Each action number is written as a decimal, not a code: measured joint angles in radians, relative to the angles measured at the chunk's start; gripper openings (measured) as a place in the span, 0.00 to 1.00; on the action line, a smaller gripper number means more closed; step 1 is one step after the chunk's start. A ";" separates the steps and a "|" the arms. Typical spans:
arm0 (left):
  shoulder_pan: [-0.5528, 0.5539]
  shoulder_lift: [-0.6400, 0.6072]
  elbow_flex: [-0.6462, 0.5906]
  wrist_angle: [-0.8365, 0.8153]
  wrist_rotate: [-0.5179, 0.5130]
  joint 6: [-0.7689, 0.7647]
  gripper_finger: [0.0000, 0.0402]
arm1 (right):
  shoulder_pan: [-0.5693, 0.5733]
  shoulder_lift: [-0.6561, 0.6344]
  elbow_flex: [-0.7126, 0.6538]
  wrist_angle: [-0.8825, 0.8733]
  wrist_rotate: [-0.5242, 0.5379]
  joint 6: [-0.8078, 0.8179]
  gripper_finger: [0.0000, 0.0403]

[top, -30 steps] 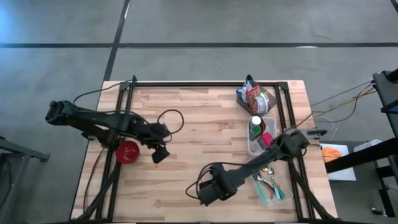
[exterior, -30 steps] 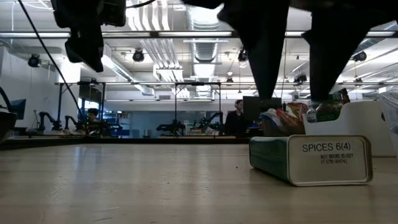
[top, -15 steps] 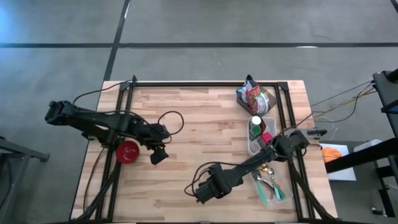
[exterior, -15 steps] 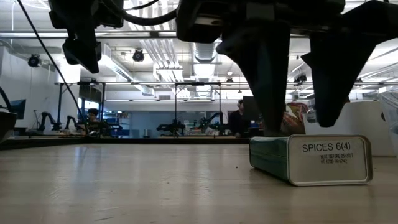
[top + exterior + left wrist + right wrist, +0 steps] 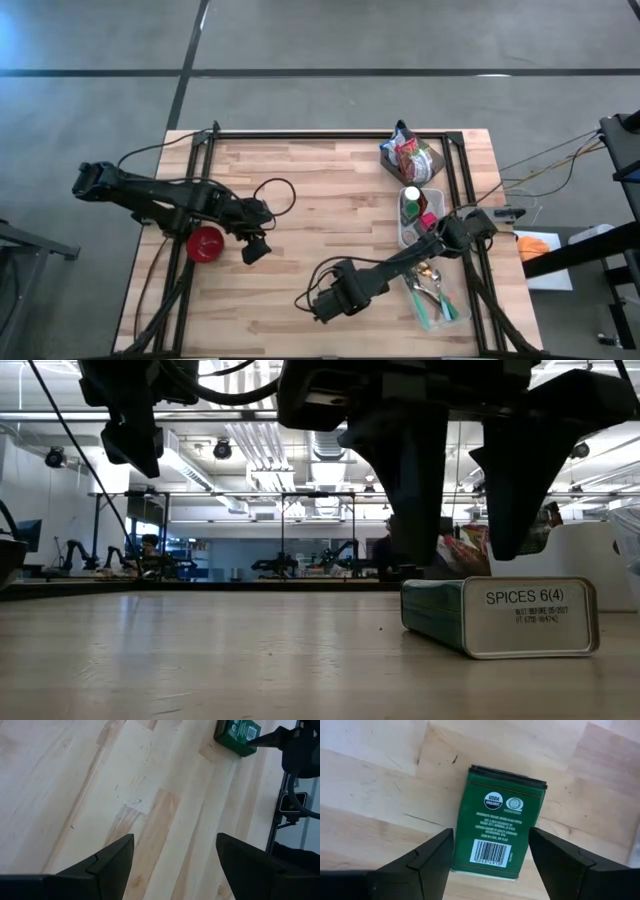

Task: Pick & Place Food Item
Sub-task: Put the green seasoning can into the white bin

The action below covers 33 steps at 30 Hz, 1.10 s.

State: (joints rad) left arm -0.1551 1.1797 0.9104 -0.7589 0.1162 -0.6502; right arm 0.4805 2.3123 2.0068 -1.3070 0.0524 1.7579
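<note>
Wooden table [image 5: 380,775] — green spice tin [image 5: 498,834] lies flat between right fingers [image 5: 425,865].

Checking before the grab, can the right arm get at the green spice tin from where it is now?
Probably yes. The right gripper hangs open right above the tin, which lies flat on bare table, with a finger on either side and nothing between.

Spice tin [image 5: 498,828]: dark green, white print, barcode. Surface [image 5: 330,210]: pale wood planks. Bowl [image 5: 205,243]: red. Pincers [image 5: 322,310]: black. Bin [image 5: 432,195]: white.
</note>
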 joint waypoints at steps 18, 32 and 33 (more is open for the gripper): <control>0.000 0.000 0.000 0.000 0.000 0.026 0.70 | -0.014 -0.002 -0.007 0.021 -0.053 -0.003 0.63; 0.000 0.000 0.000 0.000 0.000 0.051 0.70 | -0.014 -0.002 -0.011 0.040 -0.061 0.036 0.64; 0.000 0.000 0.000 0.000 0.000 0.053 0.70 | -0.014 -0.002 -0.015 0.024 -0.060 0.077 0.64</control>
State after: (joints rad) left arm -0.1547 1.1797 0.9104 -0.7593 0.1165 -0.5976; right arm 0.4660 2.3104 1.9919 -1.2828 -0.0078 1.8348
